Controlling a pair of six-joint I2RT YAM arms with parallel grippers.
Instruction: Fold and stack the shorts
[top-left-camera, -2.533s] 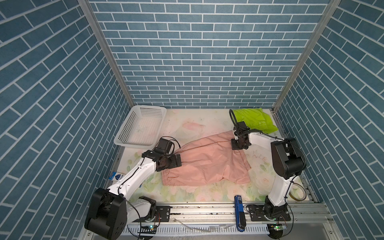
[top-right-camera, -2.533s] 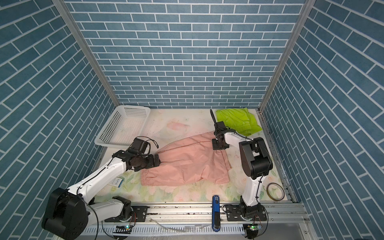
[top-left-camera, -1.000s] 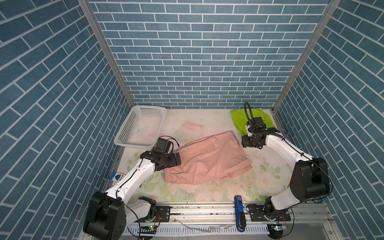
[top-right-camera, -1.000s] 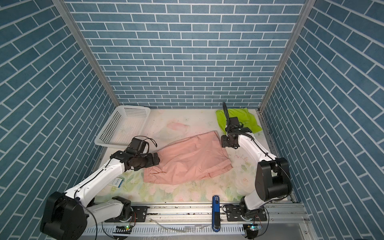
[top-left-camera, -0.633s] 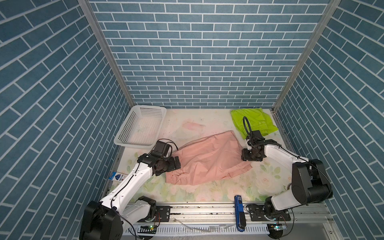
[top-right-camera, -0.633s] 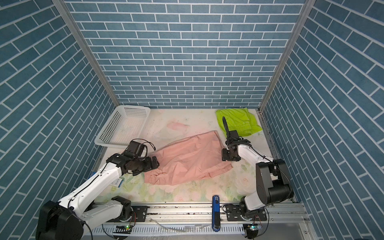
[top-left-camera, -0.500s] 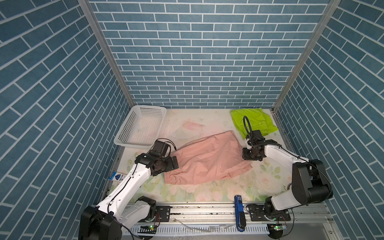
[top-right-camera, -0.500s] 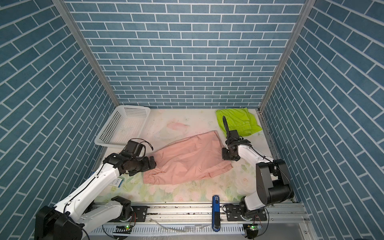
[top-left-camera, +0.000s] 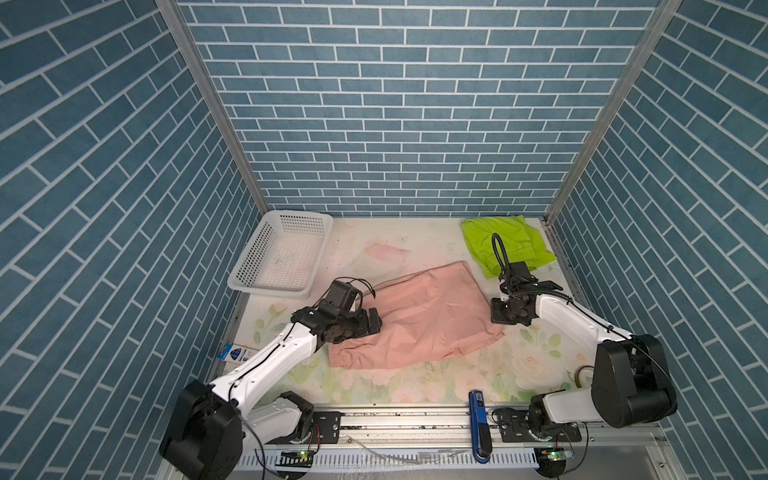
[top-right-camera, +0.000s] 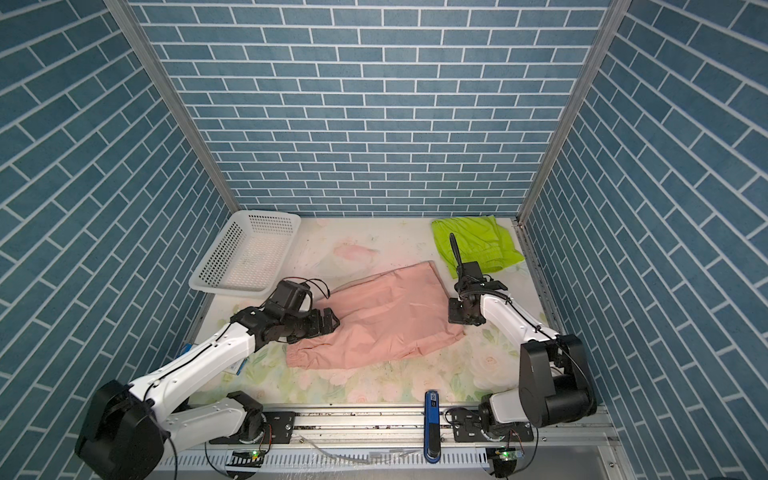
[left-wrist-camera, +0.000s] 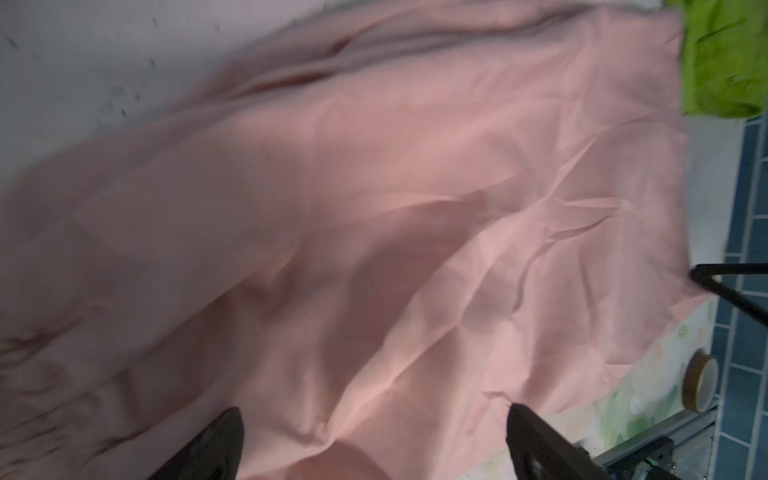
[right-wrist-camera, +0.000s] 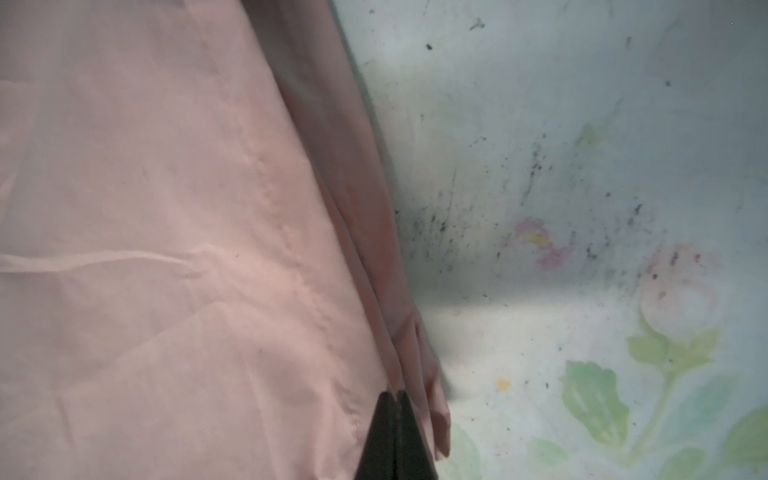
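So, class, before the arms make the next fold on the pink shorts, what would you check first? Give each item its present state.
1. Right fingers closed on the pink shorts at their right edge: ok, pinched shut at the hem.
2. Left fingers gripping too: not ok, spread open over the shorts' left end.
3. Pink shorts lying flat: not ok, creased, far edge ridged.
4. Green shorts out of the way: ok, by the back wall.
5. Basket clear of the cloth: ok, apart at back left.
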